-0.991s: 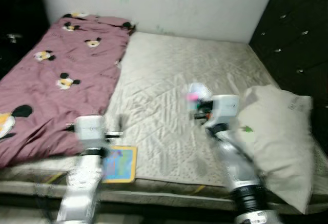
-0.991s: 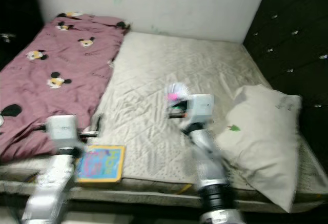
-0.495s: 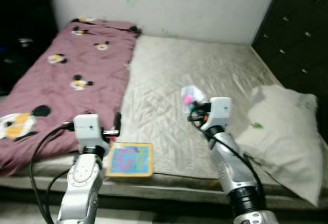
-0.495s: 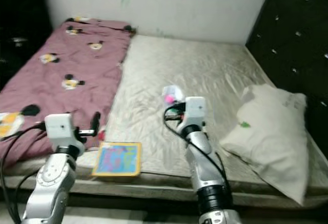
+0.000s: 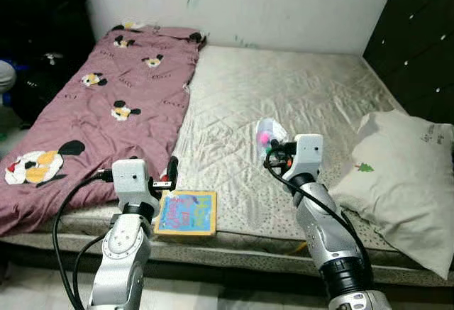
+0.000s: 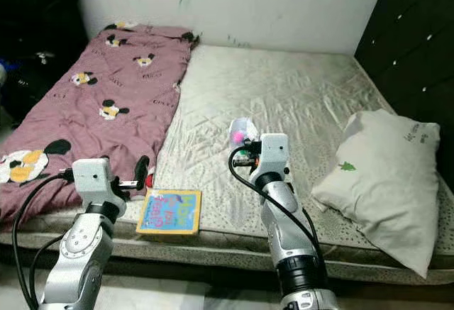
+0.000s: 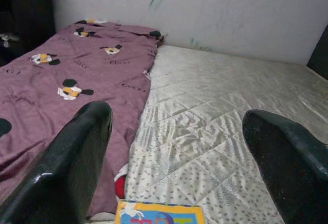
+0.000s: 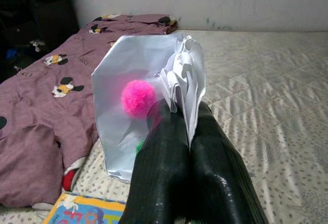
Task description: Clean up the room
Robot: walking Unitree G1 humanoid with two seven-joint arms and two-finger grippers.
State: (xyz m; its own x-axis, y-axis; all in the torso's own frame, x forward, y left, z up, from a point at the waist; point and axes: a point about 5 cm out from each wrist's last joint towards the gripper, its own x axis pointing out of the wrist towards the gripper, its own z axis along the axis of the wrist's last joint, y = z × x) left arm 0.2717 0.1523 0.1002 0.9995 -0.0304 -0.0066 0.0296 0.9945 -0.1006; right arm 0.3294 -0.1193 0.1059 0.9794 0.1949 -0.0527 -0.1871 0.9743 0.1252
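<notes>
The right gripper (image 8: 187,131) was held above the bare mattress (image 5: 298,104), its two black fingers (image 8: 215,183) pressed together with no gap between them. Pinched between the fingers was the gathered edge of a clear plastic bag (image 8: 148,80). The bag stood up from the fingertips and spread to one side of them, and a pink pompom (image 8: 137,97) sat inside it, just above the fingertips. In the head views the same bag (image 5: 270,132) rose directly ahead of the right wrist housing.

The left gripper (image 7: 179,147) was held over the near edge of the mattress, jaws set wide apart and holding nothing. One finger (image 7: 77,157) stood on the blanket side and the other on the bare mattress side. A colourful picture book (image 5: 186,212) lay flat on the mattress just below and ahead of the open jaws, its top edge visible between the two fingers in the wrist view (image 7: 159,212). It was not touched by either finger.

A mauve blanket (image 5: 99,118) printed with cartoon mice covered the mattress strip beyond the left gripper's outer finger. A red part of the print showed at the blanket hem, beside the book. A pale pillow (image 5: 404,175) lay well outboard of the right gripper, against the dark tufted headboard (image 5: 418,47).
</notes>
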